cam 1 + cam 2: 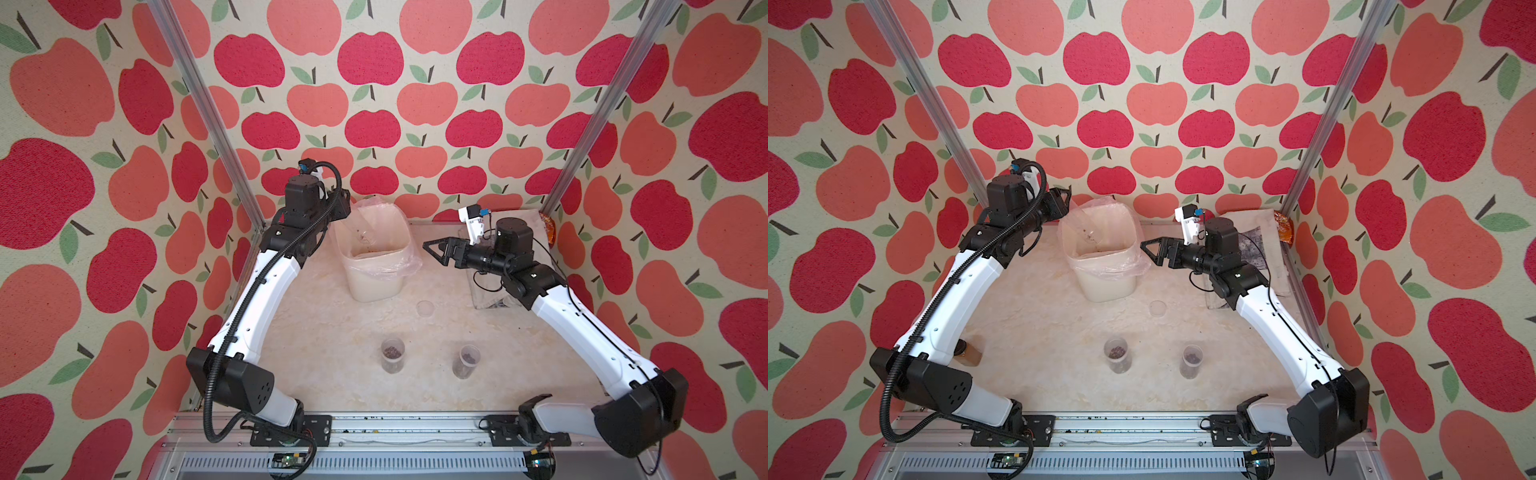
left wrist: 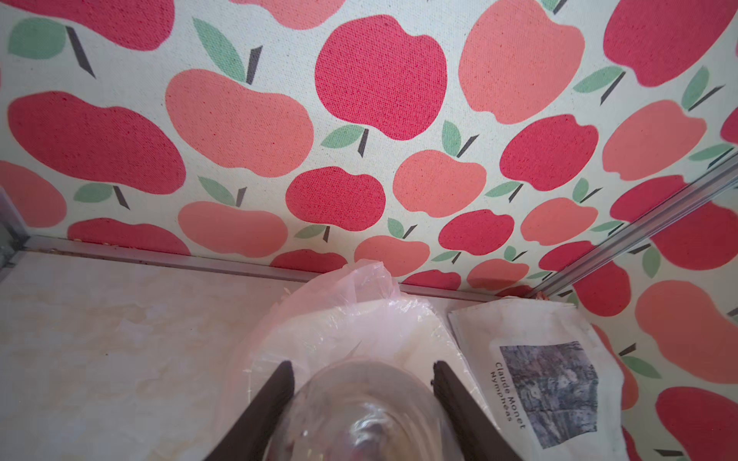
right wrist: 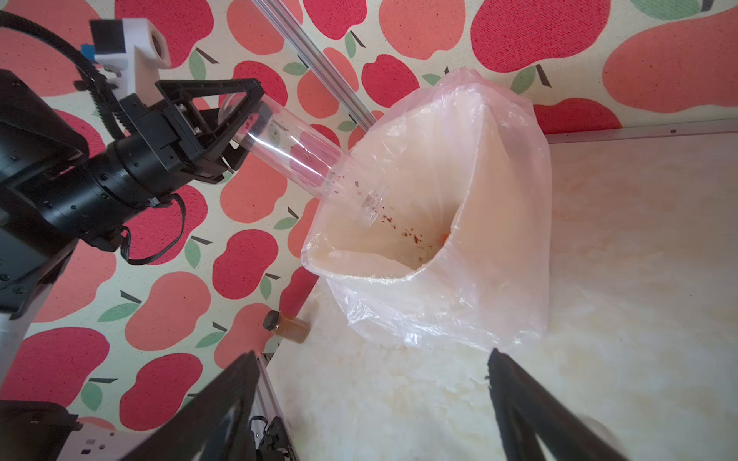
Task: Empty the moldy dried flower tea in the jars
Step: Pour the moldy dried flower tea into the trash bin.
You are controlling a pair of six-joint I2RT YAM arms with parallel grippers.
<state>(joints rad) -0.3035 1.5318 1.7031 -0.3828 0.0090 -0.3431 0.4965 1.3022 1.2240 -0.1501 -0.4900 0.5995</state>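
Right wrist view: the left tool [image 3: 244,123] is clamped on the closed end of a clear jar [image 3: 295,159], which tilts mouth-down from its tips into the lined bin [image 3: 359,272]. Reddish-brown tea bits [image 3: 407,233] lie scattered just past the jar's mouth. Across the bin, the right tool [image 3: 367,361] stands wide apart, holding nothing. Back toward the arm bases, a loose lid [image 1: 425,308] lies on the bench [image 1: 324,332]. Beyond it a second jar [image 1: 392,356] and a third jar [image 1: 467,362] stand upright, dark tea inside each.
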